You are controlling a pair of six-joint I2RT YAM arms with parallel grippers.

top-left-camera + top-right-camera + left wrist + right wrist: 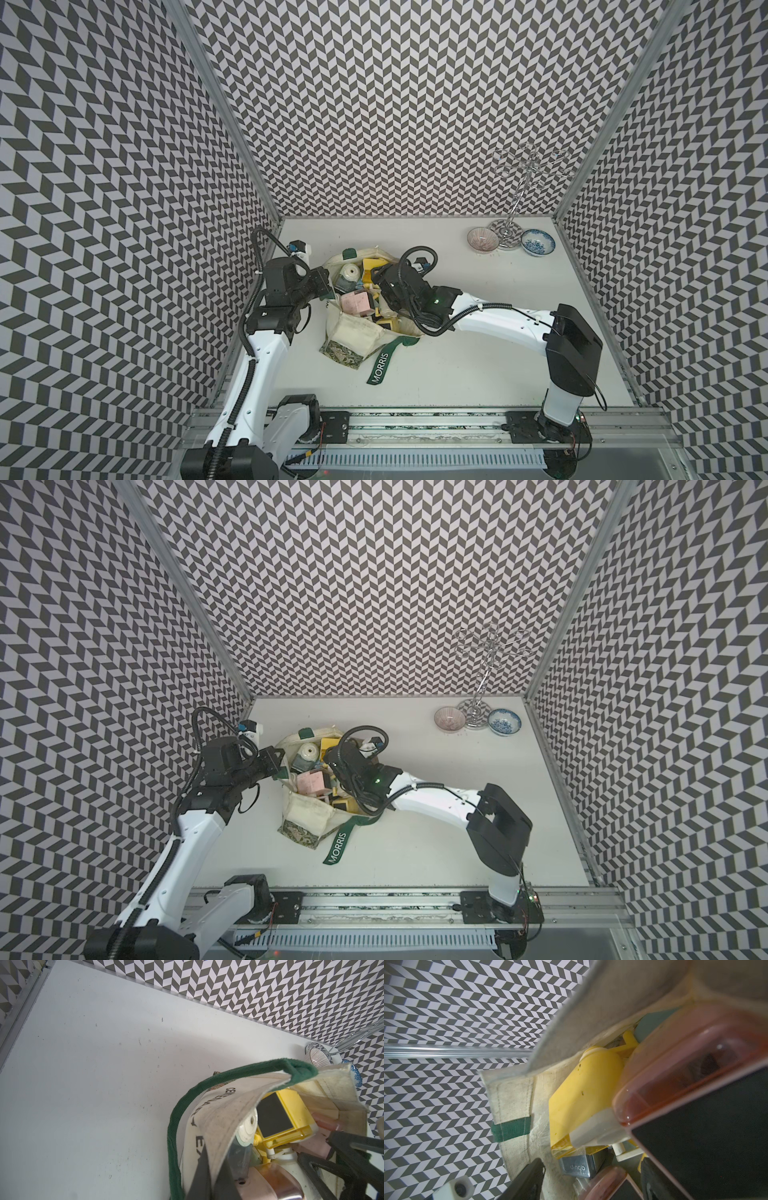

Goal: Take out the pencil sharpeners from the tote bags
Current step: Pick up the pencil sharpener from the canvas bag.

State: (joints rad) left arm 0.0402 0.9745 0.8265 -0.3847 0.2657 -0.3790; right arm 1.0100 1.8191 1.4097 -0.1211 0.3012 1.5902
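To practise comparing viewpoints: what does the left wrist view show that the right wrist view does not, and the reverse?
Left wrist only: the white table, a striped bowl, a blue bowl, and the left fingers shut on the tote bag rim. Right wrist only: readable "dingo" lettering on a silver box. Both: the tote bag with yellow sharpeners and pink sharpeners inside.
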